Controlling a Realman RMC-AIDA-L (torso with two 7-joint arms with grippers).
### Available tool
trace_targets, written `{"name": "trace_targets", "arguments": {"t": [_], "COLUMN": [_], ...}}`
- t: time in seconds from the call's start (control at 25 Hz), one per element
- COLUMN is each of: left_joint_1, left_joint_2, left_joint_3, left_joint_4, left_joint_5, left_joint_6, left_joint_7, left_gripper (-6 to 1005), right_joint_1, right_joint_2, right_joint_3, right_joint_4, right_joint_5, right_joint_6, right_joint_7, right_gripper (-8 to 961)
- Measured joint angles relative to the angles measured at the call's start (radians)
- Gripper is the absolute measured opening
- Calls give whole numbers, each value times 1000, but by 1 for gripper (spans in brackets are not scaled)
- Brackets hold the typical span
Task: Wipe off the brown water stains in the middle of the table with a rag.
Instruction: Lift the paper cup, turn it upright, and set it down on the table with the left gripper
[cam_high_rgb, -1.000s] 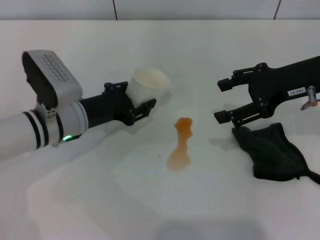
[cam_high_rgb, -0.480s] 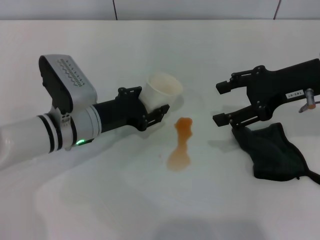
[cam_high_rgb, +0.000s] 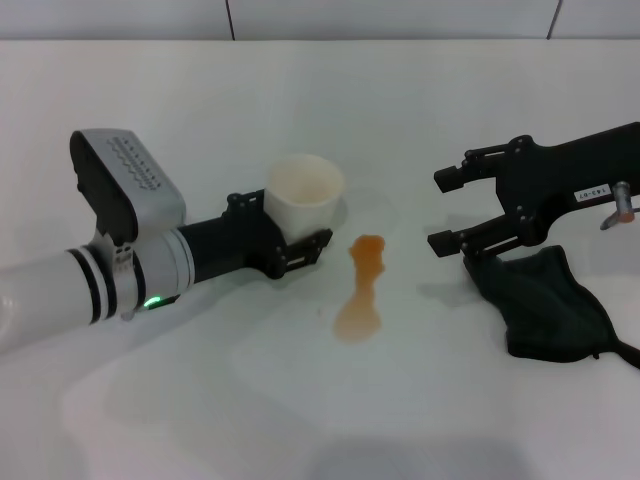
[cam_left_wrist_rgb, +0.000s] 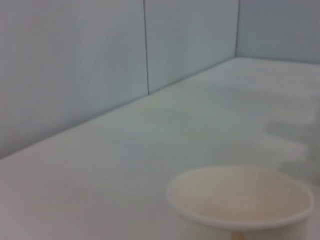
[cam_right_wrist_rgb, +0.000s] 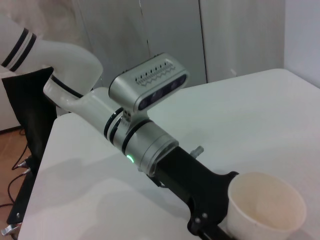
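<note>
Left gripper (cam_high_rgb: 300, 228) fingers clamp the paper cup (cam_high_rgb: 305, 192); right gripper (cam_high_rgb: 452, 208) fingers gape empty above the rag (cam_high_rgb: 545, 303) — a low sweep could smear the brown water stains (cam_high_rgb: 362, 286).

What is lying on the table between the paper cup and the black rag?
In the head view, the brown water stains lie between the paper cup and the rag; the open right gripper hovers there too.

Robot test room — bare white table (cam_high_rgb: 300, 90), grey panelled walls (cam_left_wrist_rgb: 75, 65).

Orange-brown water stains (cam_high_rgb: 361, 287) lie mid-table (cam_high_rgb: 300, 400); the crumpled black rag (cam_high_rgb: 545, 305) lies well right.
</note>
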Motion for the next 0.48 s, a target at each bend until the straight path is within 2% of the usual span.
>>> {"name": "trace_targets", "arguments": {"t": [0.4, 0.48], "left_joint_1": [21, 21], "left_joint_2": [5, 6], "left_joint_3": [-5, -5], "left_joint_4": [15, 22], "left_joint_5": [-12, -13], "left_joint_6": [-17, -22], "left_joint_7": [-4, -7], "left_gripper": [707, 832], "right_joint_1": [-7, -7], "right_joint_2": [0, 0], "right_joint_3": [0, -1], "right_joint_4": [1, 1], "right_joint_5": [8, 8], "right_joint_6": [1, 1], "right_joint_7": [0, 0], "right_gripper": [855, 854]}}
